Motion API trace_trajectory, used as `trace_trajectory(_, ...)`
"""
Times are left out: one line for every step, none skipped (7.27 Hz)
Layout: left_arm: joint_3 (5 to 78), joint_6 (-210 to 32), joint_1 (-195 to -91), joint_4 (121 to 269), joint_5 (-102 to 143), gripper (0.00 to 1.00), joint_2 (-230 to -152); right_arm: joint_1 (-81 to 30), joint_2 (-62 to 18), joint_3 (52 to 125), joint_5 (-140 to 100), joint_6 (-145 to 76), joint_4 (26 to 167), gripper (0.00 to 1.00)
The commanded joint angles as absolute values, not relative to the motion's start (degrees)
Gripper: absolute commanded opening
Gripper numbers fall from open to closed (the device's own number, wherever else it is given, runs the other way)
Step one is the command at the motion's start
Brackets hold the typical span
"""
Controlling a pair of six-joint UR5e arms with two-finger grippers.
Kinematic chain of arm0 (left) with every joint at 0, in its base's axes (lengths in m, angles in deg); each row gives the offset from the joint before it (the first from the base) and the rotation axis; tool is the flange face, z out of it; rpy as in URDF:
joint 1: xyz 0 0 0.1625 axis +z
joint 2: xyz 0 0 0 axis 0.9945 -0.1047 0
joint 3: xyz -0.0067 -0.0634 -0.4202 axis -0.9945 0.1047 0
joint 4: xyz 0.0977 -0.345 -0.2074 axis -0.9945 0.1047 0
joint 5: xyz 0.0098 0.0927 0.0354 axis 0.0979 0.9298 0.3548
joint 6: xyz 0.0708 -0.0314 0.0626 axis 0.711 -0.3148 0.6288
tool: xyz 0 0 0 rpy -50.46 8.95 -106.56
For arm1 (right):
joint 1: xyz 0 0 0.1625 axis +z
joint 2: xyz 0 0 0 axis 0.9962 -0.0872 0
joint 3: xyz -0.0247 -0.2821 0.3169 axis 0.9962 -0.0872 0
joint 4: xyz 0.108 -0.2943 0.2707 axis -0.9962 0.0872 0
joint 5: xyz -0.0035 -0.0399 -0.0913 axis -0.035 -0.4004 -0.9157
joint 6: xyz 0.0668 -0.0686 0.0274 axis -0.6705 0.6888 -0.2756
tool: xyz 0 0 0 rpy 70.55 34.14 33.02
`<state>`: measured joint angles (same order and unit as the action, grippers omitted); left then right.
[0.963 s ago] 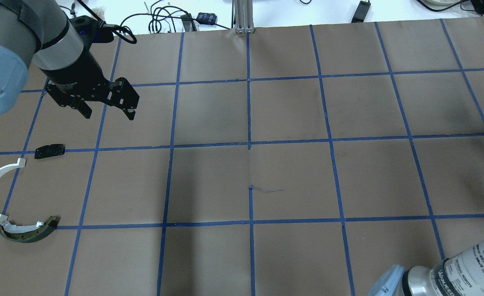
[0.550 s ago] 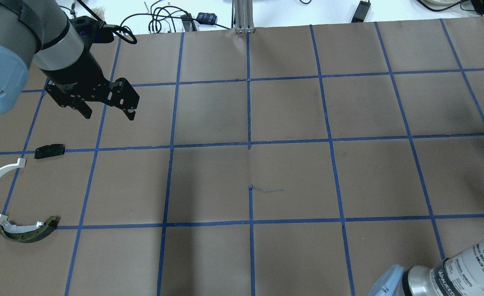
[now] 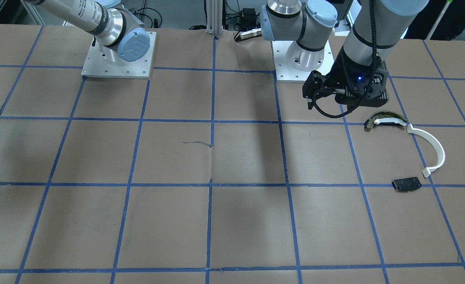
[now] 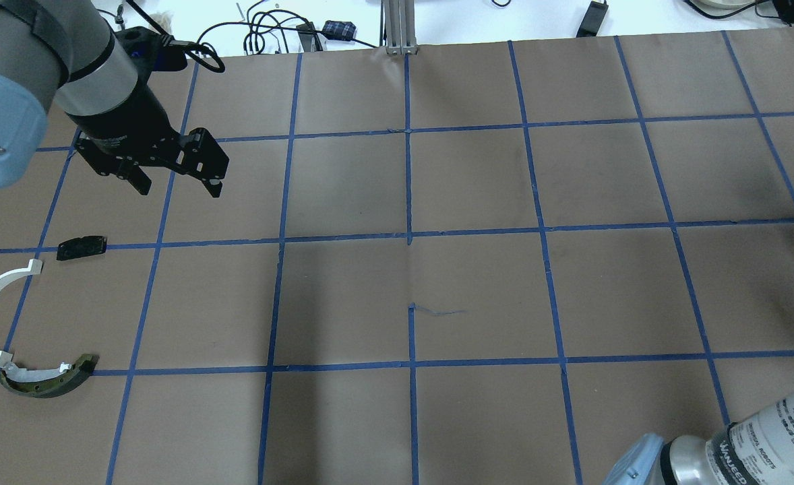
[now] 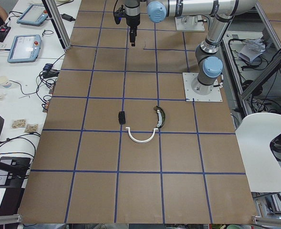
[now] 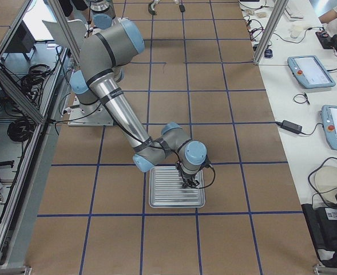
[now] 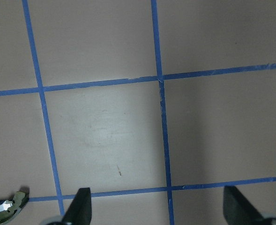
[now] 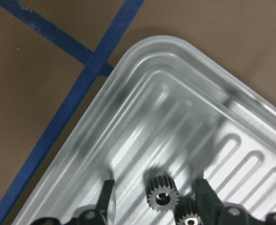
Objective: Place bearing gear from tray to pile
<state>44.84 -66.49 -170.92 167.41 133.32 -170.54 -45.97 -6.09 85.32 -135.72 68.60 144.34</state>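
On the right gripper (image 8: pixel 155 190) I read the fingers (image 8: pixel 206 197) as closing, straddling the small dark toothed bearing gear (image 8: pixel 160 195), bore up, on the ribbed silver metal tray (image 8: pixel 175 49). A second gear (image 8: pixel 190 216) crowds one finger. Left gripper (image 4: pixel 178 187) released, well apart.

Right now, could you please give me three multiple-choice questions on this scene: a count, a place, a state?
1. Parts in the pile? A two; B three; C five.
2. The right gripper is: A at the tray; B at the pile; C midway between.
3. The left gripper is: A shut on a part; B shut, empty; C open, empty.
1 B: arc, curved piece, plate. 2 A: its wrist view shows ribbed tray and a gear. 3 C: fingers apart, nothing between.
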Motion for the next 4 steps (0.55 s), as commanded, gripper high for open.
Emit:
trace_trajectory(44.86,-66.48,-170.92,167.20,133.32,1.00,-170.66,-45.89,-6.11,85.35,-135.92,68.57,144.31,0.42)
trace_trajectory(44.86,-66.48,-170.92,167.19,133.32,1.00,-170.58,-45.97,-6.11,85.26,-135.92,68.57,144.31,0.32)
trace_trajectory(45.03,-66.48,-170.92,167.19,133.32,1.00,-170.58,-45.97,-6.11,85.26,-136.18,68.57,144.31,0.14)
trace_trajectory(45.03,-66.48,-170.92,167.19,133.32,1.00,-170.58,-45.97,-6.19,85.26,-137.14,68.40,144.22,0.00)
